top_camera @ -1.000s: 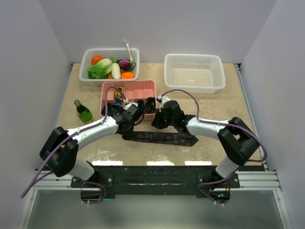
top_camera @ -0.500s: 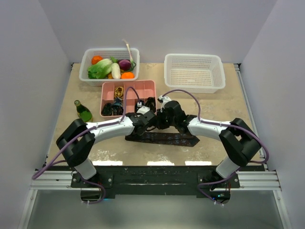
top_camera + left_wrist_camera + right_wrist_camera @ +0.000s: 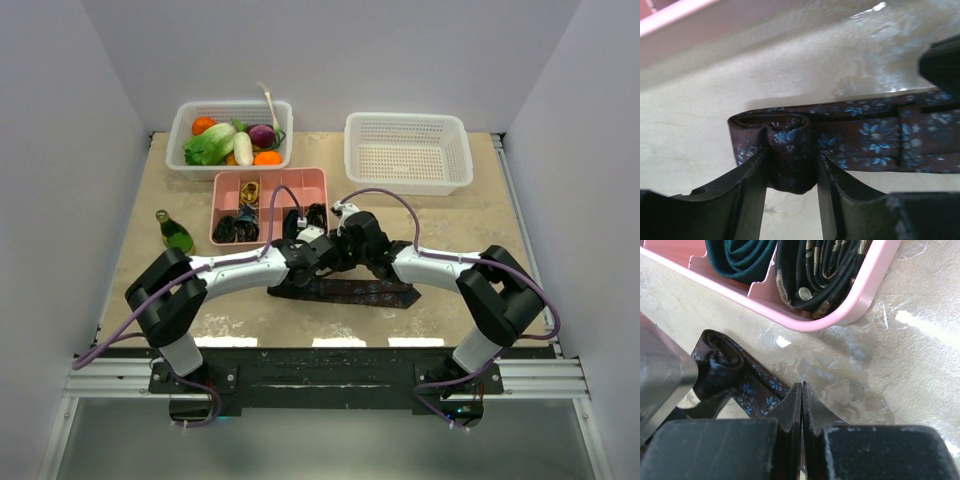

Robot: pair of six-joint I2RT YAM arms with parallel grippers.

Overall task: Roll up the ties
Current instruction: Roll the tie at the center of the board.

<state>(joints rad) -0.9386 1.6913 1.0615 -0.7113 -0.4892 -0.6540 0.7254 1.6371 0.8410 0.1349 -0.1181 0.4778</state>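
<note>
A dark maroon tie (image 3: 350,292) with small blue flowers lies flat across the table in front of the pink tray (image 3: 270,178). Its left end is wound into a small coil (image 3: 790,145). My left gripper (image 3: 791,156) is opening around that coil, one finger on each side; in the top view it (image 3: 316,254) sits at the tie's left end. My right gripper (image 3: 801,386) is shut with nothing between its fingers, its tips hovering above the table right of the coil (image 3: 720,360). Rolled ties (image 3: 825,270) fill the tray's front compartments.
A white basket of vegetables (image 3: 230,132) stands at the back left and an empty white basket (image 3: 408,150) at the back right. A green bottle (image 3: 176,234) stands left of the tray. The tray's rim (image 3: 840,315) runs close behind both grippers.
My left arm swung right from the tray's front edge to the tie's left end, and its jaws now sit around the coil. The right arm barely moved.
</note>
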